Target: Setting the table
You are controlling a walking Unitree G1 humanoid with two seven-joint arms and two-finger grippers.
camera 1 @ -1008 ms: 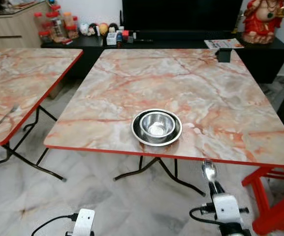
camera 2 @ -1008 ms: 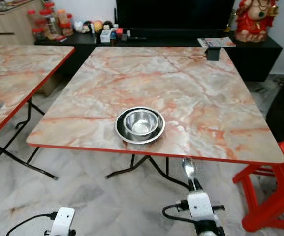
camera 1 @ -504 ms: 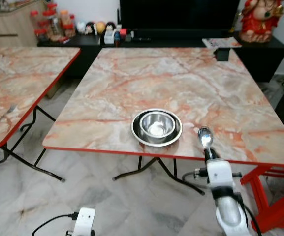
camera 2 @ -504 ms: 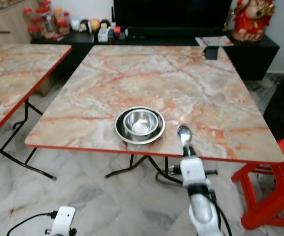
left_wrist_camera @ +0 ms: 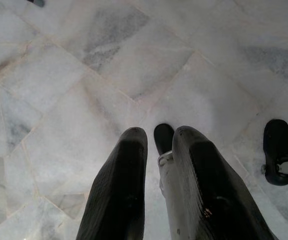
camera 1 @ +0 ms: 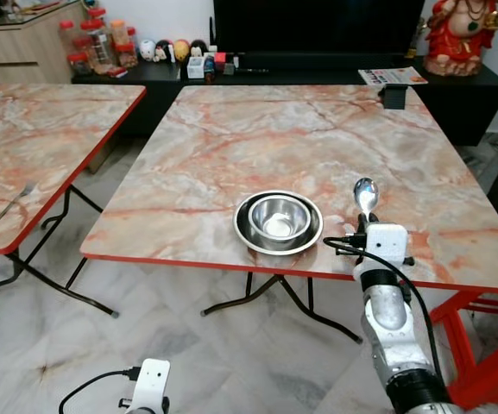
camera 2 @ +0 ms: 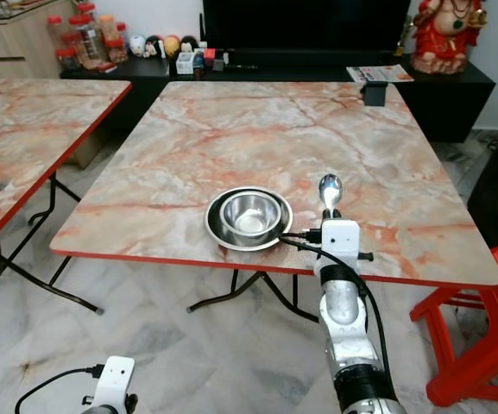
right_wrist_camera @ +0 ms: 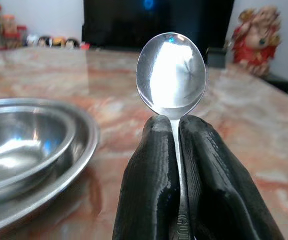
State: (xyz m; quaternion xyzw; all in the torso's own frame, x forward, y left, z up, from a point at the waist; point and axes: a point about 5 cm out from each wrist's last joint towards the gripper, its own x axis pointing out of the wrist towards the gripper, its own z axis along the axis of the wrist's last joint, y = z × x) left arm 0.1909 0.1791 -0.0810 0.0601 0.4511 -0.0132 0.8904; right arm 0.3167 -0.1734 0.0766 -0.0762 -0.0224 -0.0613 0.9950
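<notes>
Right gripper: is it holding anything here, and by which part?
Yes. The right gripper holds a metal spoon by its handle, pinched just below the bowl, which points forward beside the steel bowl.

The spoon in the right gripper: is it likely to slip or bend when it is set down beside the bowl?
The spoon looks like polished metal, so it is probably stiff and will not bend. Its mirror-smooth handle is pinched between the two black fingers of the right gripper, so it could slide or pivot. On the glossy table it may skid when released.
</notes>
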